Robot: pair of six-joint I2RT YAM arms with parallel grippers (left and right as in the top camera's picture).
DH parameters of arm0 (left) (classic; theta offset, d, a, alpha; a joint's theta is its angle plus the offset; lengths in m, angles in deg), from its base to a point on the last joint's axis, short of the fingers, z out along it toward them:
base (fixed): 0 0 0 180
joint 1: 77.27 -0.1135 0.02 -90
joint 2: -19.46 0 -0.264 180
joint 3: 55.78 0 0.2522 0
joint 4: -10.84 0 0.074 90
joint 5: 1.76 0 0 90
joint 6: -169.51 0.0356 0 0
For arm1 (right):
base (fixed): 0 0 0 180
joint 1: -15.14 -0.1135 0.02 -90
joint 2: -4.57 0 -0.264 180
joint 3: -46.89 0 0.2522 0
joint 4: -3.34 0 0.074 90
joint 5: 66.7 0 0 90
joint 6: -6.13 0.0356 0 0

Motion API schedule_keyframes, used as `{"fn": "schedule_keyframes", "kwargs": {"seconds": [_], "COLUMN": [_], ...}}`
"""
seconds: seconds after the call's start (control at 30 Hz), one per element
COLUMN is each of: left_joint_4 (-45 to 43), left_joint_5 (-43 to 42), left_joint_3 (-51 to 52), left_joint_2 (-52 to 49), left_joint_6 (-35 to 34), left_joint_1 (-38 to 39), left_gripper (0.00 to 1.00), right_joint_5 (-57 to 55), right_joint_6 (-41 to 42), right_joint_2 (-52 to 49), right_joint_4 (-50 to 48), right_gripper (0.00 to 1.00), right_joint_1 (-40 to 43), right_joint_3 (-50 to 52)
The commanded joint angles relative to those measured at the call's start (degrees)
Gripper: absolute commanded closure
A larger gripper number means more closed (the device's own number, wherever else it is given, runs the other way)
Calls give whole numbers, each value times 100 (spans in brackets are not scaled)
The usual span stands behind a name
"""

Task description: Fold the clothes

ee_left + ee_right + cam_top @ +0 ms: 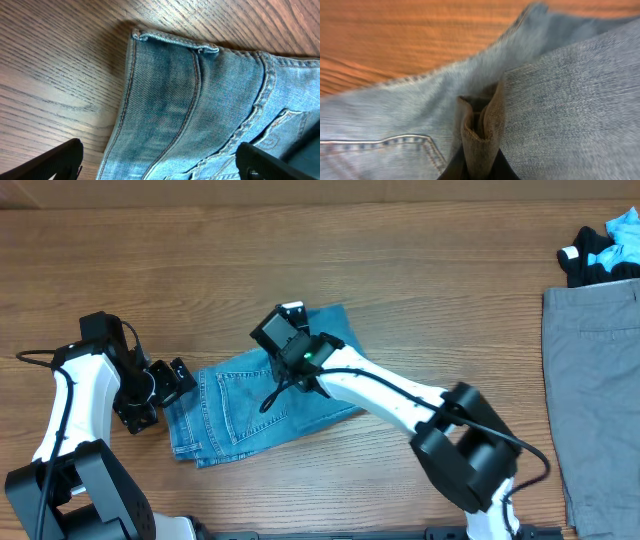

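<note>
The light blue denim jeans (245, 402) lie partly folded in the middle of the table, a back pocket facing up. My right gripper (298, 370) is shut on a pinched fold of the jeans' hem (479, 135), holding it over the rest of the denim (570, 100). My left gripper (165, 385) is open at the jeans' left edge, its fingers astride the waistband end and seam (175, 100) without holding it. Grey trousers (592, 380) lie flat at the right edge. A heap of small black, white and cyan garments (605, 250) sits at the far right corner.
The wooden table (450, 280) carries nothing else. A black cable (30, 357) runs by the left arm's base at the left edge.
</note>
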Motion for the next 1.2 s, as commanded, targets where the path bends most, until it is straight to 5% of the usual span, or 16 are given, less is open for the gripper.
{"fn": "schedule_keyframes", "kwargs": {"seconds": [0.0, 0.1, 0.37, 0.5, 0.6, 0.67, 1.0, 1.17], "left_joint_4": [-2, -2, -4, -7, -7, -2, 22, 9], "left_joint_5": [11, 11, 11, 13, 11, 11, 13, 17], "left_joint_3": [39, 39, 39, 39, 39, 39, 42, 90], "left_joint_2": [74, 74, 74, 74, 74, 74, 74, 74], "left_joint_6": [107, 107, 107, 107, 107, 107, 107, 111], "left_joint_1": [15, 15, 15, 15, 15, 15, 15, 15], "left_gripper": [0, 0, 0, 0, 0, 0, 0, 0], "right_joint_5": [201, 219, 249, 1082, 1753, 1784, 2317, 2345], "right_joint_6": [-129, -260, -280, -315, -313, -291, 219, 225], "right_joint_2": [-175, -153, 575, 798, 754, 693, 188, 254], "right_joint_4": [-52, -28, 938, 1325, 1392, 1370, 920, 920], "right_gripper": [87, 18, 7, 20, 67, 77, 79, 92], "right_joint_1": [28, 28, 28, 28, 28, 28, 275, 496], "right_joint_3": [-127, -157, -568, -568, -365, -149, 675, 623]}}
